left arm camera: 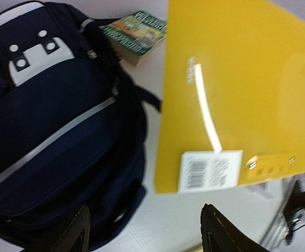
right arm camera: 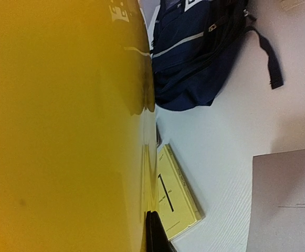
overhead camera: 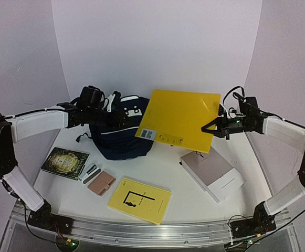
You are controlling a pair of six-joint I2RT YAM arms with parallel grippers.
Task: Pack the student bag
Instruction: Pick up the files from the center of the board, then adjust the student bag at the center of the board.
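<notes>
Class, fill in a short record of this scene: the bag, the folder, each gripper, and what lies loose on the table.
Bag: student bag, flat on the table, front up
Folder: yellow folder, lifted, tilted beside the bag
Right gripper: shut on the folder's edge
Left gripper: open, empty, over the bag
Loose on table: green book, yellow booklet, pale notebook

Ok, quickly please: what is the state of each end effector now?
Left end effector: open, holding nothing.
Right end effector: closed on the yellow folder.

The right gripper [overhead camera: 207, 127] pinches the tilted yellow folder [overhead camera: 181, 118]; the student bag [overhead camera: 119, 137] lies just beside.
</notes>
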